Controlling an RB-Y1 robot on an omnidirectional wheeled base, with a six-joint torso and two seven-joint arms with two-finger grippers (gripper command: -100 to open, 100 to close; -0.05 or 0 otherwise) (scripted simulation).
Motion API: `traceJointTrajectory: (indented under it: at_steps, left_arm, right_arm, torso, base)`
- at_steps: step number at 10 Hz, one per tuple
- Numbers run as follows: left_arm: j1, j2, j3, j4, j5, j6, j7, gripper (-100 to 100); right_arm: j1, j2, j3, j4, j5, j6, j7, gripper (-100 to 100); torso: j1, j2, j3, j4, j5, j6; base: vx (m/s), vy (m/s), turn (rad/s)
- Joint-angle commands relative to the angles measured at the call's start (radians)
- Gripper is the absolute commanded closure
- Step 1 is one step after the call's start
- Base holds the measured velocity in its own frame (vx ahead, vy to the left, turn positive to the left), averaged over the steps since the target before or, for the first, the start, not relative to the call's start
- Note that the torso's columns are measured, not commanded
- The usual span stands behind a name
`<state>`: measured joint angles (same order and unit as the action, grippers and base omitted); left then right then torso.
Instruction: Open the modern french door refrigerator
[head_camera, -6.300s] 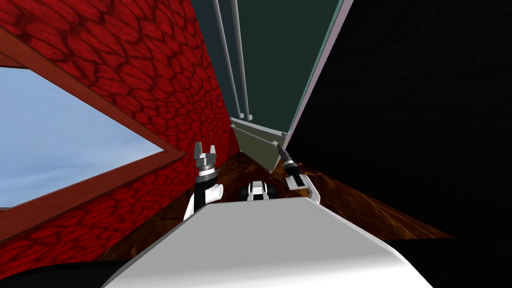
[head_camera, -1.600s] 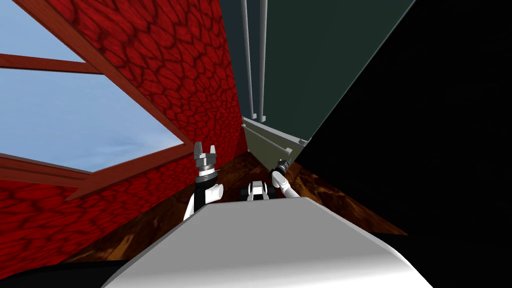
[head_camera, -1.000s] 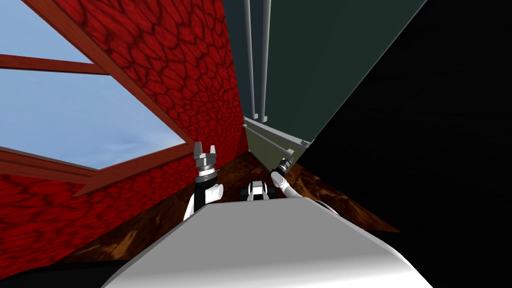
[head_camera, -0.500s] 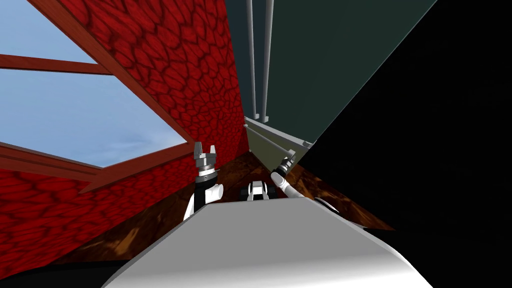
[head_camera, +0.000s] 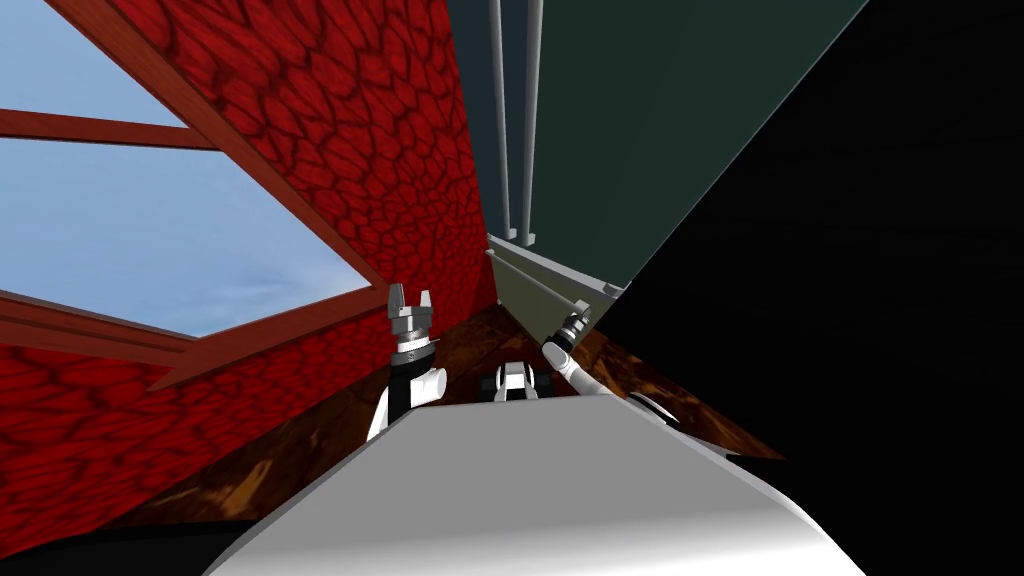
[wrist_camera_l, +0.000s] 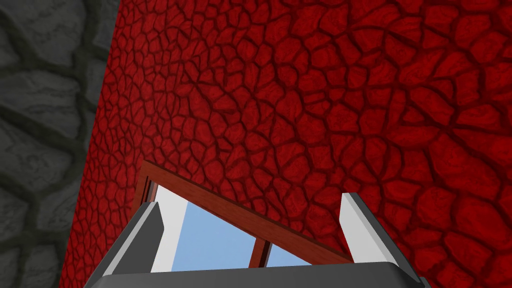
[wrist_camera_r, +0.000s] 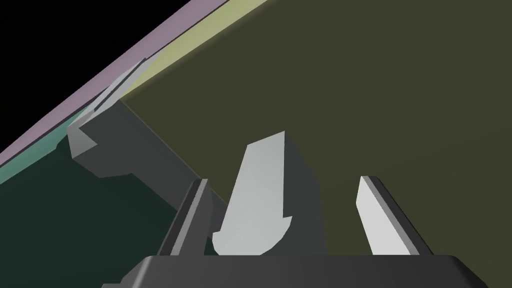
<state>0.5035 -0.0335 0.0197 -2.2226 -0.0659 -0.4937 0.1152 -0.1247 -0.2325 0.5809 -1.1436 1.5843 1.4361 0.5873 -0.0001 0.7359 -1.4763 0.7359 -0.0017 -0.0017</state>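
The refrigerator's dark green upper door (head_camera: 640, 120) carries two vertical grey handles (head_camera: 500, 120) close together. Under it is an olive lower drawer (head_camera: 520, 300) with a grey bar handle (head_camera: 535, 283) across its front. My right gripper (head_camera: 578, 318) is at that bar's right end. In the right wrist view the gripper (wrist_camera_r: 285, 210) stands open, and the bar's light grey end piece (wrist_camera_r: 260, 190) rises between its fingers, near one finger (wrist_camera_r: 192, 215) and apart from the other. The olive drawer front (wrist_camera_r: 375, 75) lies close behind. My left gripper (head_camera: 410, 300) is raised and open with nothing in it (wrist_camera_l: 250, 235).
A red stone wall (head_camera: 400, 150) with a wood-framed window (head_camera: 150, 230) stands close on my left. A black area (head_camera: 850, 300) lies to the right of the refrigerator. Brown floor (head_camera: 480, 340) shows between the wall and the drawer.
My right hand has crept slightly up to the end of the drawer handle. The whole head view has swung a little, which is my own move. The left arm has not moved.
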Motion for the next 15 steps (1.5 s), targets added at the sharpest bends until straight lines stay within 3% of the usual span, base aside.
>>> traceJointTrajectory:
  at_steps: [1, 5, 9, 11, 15]
  left_arm:
    - [0.0, 0.0, 0.0, 0.0, 0.0, 0.0, 0.0, 0]
    - [0.0, 0.0, 0.0, 0.0, 0.0, 0.0, 0.0, 0]
    - [0.0, 0.0, 0.0, 0.0, 0.0, 0.0, 0.0, 0]
    - [0.0, 0.0, 0.0, 0.0, 0.0, 0.0, 0.0, 0]
    - [0.0, 0.0, 0.0, 0.0, 0.0, 0.0, 0.0, 0]
  right_arm:
    - [0.004, 0.014, 0.009, -0.013, 0.006, 0.009, 0.02, 100]
    - [0.014, 0.031, 0.021, -0.025, 0.014, 0.026, 0.04, 100]
    - [0.018, 0.045, 0.029, -0.028, 0.024, 0.044, 0.05, 100]
    - [0.003, 0.021, 0.046, -0.016, 0.038, -0.022, 0.005, 100]
    - [-0.016, -0.006, 0.061, -0.005, 0.052, -0.105, -0.04, 100]
  torso:
    - [0.005, -0.002, -0.001, -0.003, -0.002, -0.003]
    - [-0.004, -0.006, -0.004, 0.001, 0.001, 0.0]
    - [0.002, -0.005, -0.003, -0.002, -0.001, -0.003]
    - [-0.003, -0.006, -0.005, 0.001, 0.001, 0.003]
    - [0.003, 0.0, -0.001, 0.001, 0.001, -0.001]
  base:
    - [-0.124, 0.134, -0.004]
    - [-0.088, 0.101, -0.002]
    - [-0.105, 0.149, -0.006]
    - [0.002, 0.142, -0.351]
    - [0.0, 0.154, -0.285]
